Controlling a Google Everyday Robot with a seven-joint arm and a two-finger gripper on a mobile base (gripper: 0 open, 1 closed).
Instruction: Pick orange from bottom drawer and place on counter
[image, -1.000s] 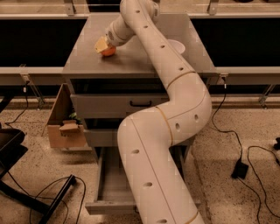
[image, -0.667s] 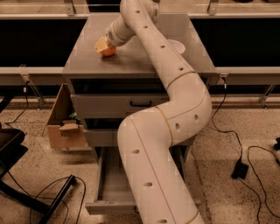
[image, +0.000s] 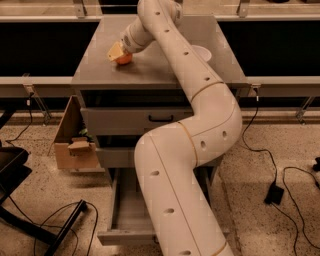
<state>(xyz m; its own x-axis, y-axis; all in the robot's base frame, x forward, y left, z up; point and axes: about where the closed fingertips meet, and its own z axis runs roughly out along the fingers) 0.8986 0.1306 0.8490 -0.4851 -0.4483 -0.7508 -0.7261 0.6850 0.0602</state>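
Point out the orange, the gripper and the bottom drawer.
orange (image: 125, 59): camera view, visible lower side.
gripper (image: 118, 52): camera view, tip, over the counter (image: 100, 75) at the orange.
bottom drawer (image: 125, 210): camera view, bare tray floor.

The white arm (image: 200, 150) climbs from the lower edge of view, bends in an S and stretches over the counter (image: 100, 75). Its gripper (image: 118, 53) is low over the counter's left half, angled toward the left edge.
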